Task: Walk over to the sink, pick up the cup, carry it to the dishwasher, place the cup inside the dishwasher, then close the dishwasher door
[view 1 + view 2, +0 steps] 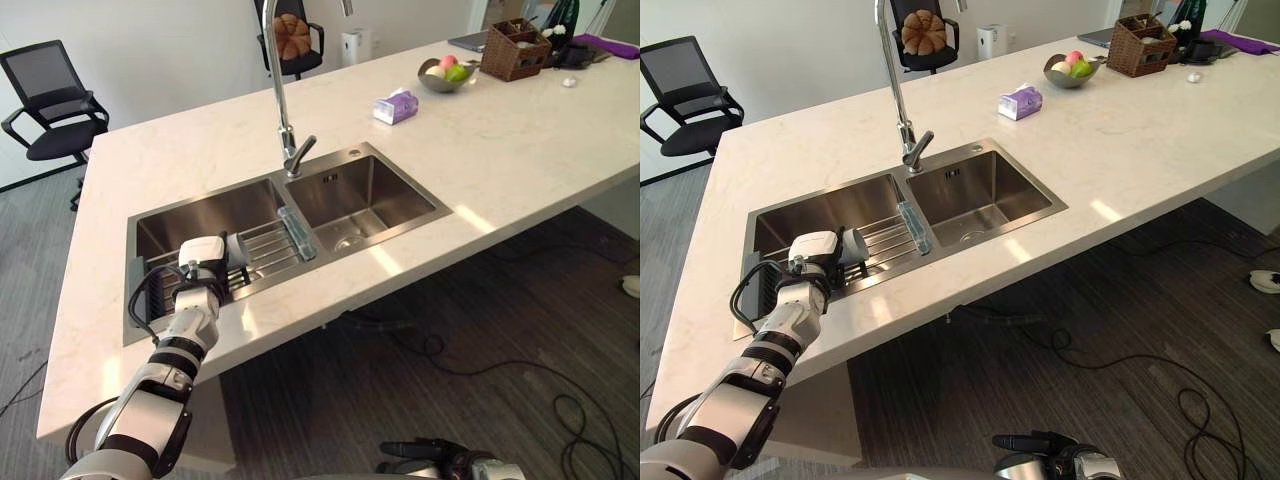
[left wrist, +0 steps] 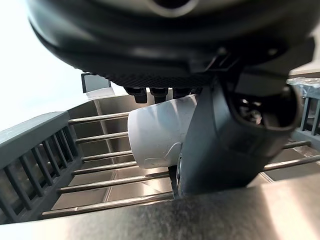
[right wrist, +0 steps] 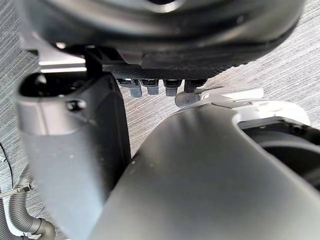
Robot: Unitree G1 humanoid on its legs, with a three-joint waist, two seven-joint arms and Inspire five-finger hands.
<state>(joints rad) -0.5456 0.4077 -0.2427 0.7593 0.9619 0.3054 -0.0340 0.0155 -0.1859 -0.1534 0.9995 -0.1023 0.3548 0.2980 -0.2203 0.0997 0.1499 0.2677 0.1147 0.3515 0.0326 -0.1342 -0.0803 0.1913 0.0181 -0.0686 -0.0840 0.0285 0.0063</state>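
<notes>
Left robot hand [image 2: 230, 131] slack-open, holding nothing; white cylindrical cup [image 2: 159, 132] lies sideways between its thumb and fingers on wire sink rack [image 2: 35, 134], axis along reach

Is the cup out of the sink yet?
No, the cup is down on the rack inside the sink, next to the left hand.

I'm steering through what looks like a kitchen mock-up inside an office. The kitchen side is plain enough: a long pale stone counter [image 1: 500, 160] with a double steel sink [image 1: 400, 166] set into it, a tall tap [image 1: 277, 80], a wire rack [image 1: 268, 243] across one basin, a fruit bowl [image 1: 434, 85], a tissue box [image 1: 396, 107] and a wicker basket [image 1: 513, 55]. The office side shows in a black mesh swivel chair [image 1: 50, 100], a second chair [image 1: 300, 45] by the white wall, and grey carpet [image 1: 500, 320] underfoot.
</notes>
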